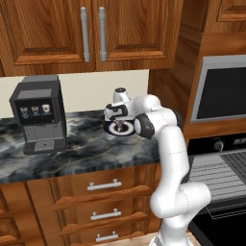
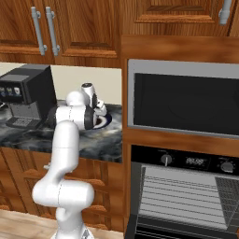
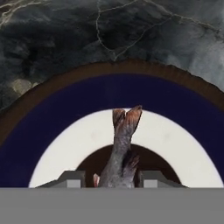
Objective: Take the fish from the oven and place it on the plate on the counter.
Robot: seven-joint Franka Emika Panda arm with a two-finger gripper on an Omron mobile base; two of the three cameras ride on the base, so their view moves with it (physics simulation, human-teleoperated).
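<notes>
Gripper (image 1: 119,121) hangs over the plate (image 1: 120,128) in the left base view, at about 11 o'clock from the arm's shoulder; the plate sits on the table (image 1: 81,144) toward its right end. A coffee machine (image 1: 38,115) stands at 9 o'clock from the plate, well apart. The oven (image 1: 221,168) is at 3 o'clock with its door down and racks showing.

Right base view: the gripper (image 2: 99,112) is down over the plate (image 2: 105,121), whose blue rim peeks out at 4 o'clock from the wrist. The oven (image 2: 186,186) lies at 5 o'clock, the table (image 2: 98,140) under the plate.

Hand view: the fish (image 3: 121,153) lies on the plate (image 3: 65,105), its tail pointing to 12 o'clock over the white ring, its body on the dark centre. It sits between the two fingertips (image 3: 72,178), a narrow gap on each side; whether the gripper grips it or has let go I cannot tell.
</notes>
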